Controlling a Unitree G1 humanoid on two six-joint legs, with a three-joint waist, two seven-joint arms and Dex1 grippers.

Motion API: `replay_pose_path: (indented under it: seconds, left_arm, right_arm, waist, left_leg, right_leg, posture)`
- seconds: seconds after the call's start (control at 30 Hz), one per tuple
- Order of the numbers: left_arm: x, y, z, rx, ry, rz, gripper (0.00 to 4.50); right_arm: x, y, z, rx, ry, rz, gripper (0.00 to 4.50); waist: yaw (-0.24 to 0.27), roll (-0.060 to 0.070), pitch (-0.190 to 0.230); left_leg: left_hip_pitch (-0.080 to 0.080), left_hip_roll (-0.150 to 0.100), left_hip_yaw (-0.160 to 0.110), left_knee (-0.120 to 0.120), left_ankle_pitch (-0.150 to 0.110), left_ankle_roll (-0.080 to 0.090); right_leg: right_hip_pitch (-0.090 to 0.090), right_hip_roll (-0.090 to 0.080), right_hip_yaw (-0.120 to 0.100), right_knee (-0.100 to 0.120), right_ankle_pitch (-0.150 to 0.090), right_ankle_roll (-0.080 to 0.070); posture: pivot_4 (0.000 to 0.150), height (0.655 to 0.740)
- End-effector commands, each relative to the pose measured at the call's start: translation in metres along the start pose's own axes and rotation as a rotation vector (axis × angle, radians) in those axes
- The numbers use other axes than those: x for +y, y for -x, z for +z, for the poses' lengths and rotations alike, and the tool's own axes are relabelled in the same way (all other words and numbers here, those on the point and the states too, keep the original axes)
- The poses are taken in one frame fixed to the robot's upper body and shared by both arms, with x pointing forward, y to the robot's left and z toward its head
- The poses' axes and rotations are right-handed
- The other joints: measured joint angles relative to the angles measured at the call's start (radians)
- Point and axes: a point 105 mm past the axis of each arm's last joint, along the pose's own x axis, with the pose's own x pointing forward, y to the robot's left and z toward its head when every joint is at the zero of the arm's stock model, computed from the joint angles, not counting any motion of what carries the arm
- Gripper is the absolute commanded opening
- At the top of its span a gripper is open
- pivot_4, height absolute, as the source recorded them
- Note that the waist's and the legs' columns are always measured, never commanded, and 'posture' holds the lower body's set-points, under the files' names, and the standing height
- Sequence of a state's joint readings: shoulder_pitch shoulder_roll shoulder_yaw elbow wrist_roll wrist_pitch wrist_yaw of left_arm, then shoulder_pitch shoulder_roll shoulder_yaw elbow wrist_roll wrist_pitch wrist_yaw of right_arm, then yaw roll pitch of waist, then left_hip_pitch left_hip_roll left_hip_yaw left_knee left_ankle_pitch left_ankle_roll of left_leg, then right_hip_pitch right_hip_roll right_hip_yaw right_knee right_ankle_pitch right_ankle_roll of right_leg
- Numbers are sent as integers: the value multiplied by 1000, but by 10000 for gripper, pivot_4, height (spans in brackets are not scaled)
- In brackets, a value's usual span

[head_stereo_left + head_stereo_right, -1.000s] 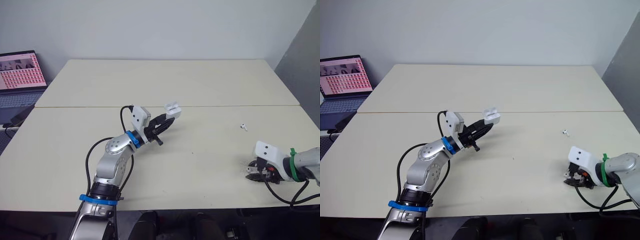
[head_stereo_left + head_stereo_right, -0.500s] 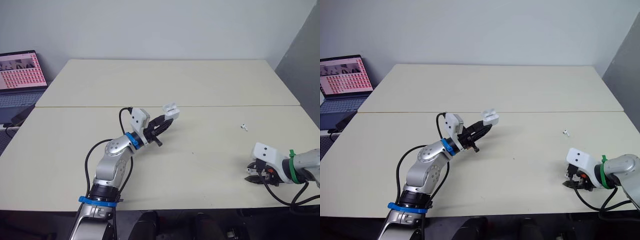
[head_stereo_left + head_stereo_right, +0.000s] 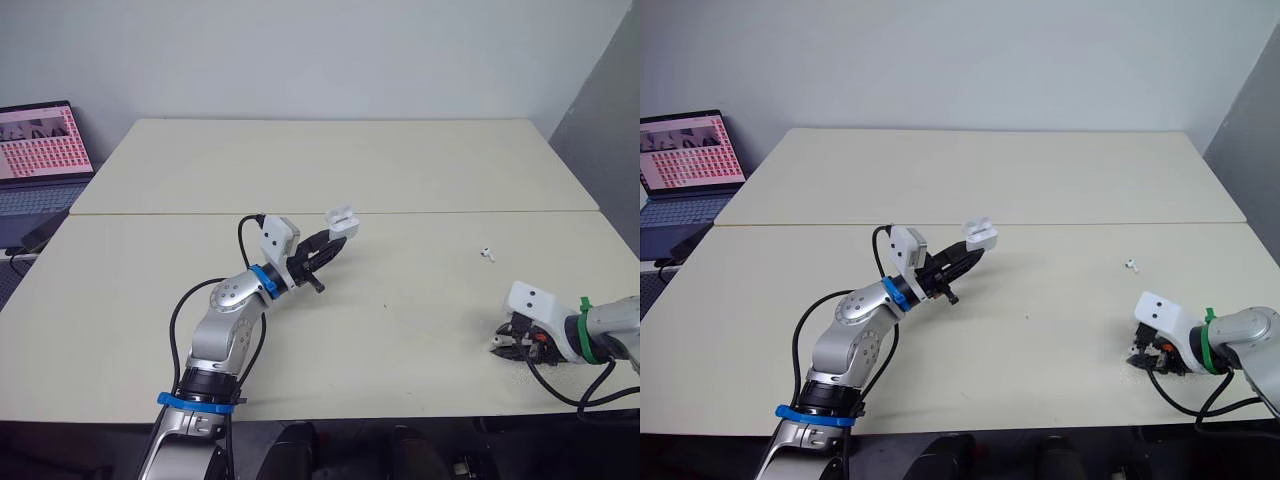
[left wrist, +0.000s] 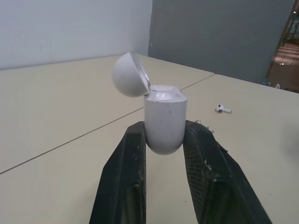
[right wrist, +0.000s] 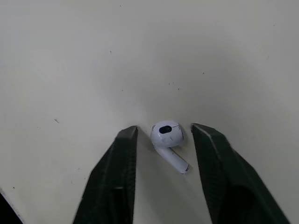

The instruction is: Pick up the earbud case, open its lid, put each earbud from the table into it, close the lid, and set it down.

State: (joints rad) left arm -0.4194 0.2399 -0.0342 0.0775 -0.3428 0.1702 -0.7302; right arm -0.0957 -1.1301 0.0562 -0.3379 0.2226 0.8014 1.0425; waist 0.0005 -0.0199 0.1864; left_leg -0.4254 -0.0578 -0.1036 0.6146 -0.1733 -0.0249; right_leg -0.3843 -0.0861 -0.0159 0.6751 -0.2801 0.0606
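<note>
My left gripper is shut on the white earbud case, held upright above the middle of the table with its lid swung open. One white earbud lies loose on the table toward the right. Near the front right edge my right gripper stands open, tips down at the tabletop, with a second white earbud lying between its fingers. The fingers do not touch that earbud yet.
The pale table has a seam running across its middle. An open laptop stands off the table's far left. A grey wall panel rises at the right. A cable trails from my right wrist over the front edge.
My right gripper has narrowed slightly around the near earbud. The left gripper holds the open case almost still.
</note>
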Motion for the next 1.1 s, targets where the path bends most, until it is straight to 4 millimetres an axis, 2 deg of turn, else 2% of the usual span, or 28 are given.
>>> replay_pose_path:
  seconds: [0.03,0.1,0.2,0.27,0.3,0.37,0.43,0.5,0.57,0.67,0.8,1.1]
  left_arm:
    - [-5,-3,16,-48,-40,-25,7865]
    - [-5,-3,16,-46,-40,-28,7865]
    - [-6,-3,15,-45,-40,-32,7865]
    - [-7,-4,15,-52,-39,-35,7865]
    - [-7,-4,15,-55,-39,-36,7865]
    - [-4,-7,16,-78,-35,-5,7865]
    - [-4,-11,17,-95,-46,11,7865]
    - [-5,-16,18,-108,-62,10,7865]
    - [-6,-21,20,-124,-73,14,7865]
    - [-5,-28,27,-159,-86,36,7865]
    - [-4,-37,36,-192,-99,51,7865]
    - [-6,-43,45,-212,-117,28,7865]
  right_arm:
    - [1,1,2,-13,-6,-1,4248]
    - [0,2,5,-30,-6,-4,3877]
    - [5,6,36,-165,-7,32,3878]
    - [10,10,70,-315,-26,63,3878]
    - [11,11,80,-356,-35,70,3878]
    - [5,22,137,-646,-119,35,3878]
    - [-2,38,183,-900,-259,14,3878]
    - [-5,48,212,-1060,-387,20,3878]
    - [-4,54,230,-1154,-474,24,3878]
    - [-4,54,249,-1259,-618,36,3878]
    - [5,40,263,-1287,-736,80,3878]
    - [11,22,267,-1268,-806,119,3878]
  waist:
    - [0,0,0]
    - [0,0,0]
    - [-2,0,0]
    - [-6,0,0]
    - [-7,0,0]
    - [-7,-3,2]
    - [-9,-3,2]
    - [-4,-3,2]
    - [8,-3,1]
    - [10,-3,1]
    - [5,-2,1]
    - [-24,-2,1]
  left_leg:
    - [0,0,0,0,0,0]
    - [0,0,0,0,0,0]
    - [0,0,0,0,0,0]
    - [0,0,1,0,0,0]
    - [0,1,1,0,0,0]
    - [0,0,0,0,0,0]
    - [-1,3,0,0,0,0]
    - [-1,1,-2,-1,0,-1]
    - [-2,0,-4,-1,0,-1]
    - [-3,-2,-4,-2,0,-1]
    - [-3,-3,-2,-2,0,-1]
    - [-2,-1,-2,-4,0,0]
  right_leg:
    - [0,0,0,0,0,0]
    - [0,0,0,0,0,0]
    - [0,0,0,0,0,0]
    - [-1,0,1,0,0,0]
    - [-1,1,1,0,0,0]
    - [-1,1,1,1,0,0]
    - [-2,3,1,1,1,-1]
    - [-4,2,1,3,2,-3]
    - [-4,2,0,4,2,-3]
    - [-5,0,0,3,2,-3]
    - [-6,0,0,4,2,-3]
    - [-6,1,0,4,2,-3]
  posture:
    - [1500,7400]
    - [1500,7400]
    - [1500,7400]
    - [1500,7400]
    - [1500,7400]
    - [1500,7400]
    - [1500,7400]
    - [1500,7400]
    - [1500,7400]
    - [1500,7400]
    - [1500,7400]
    - [1500,7400]
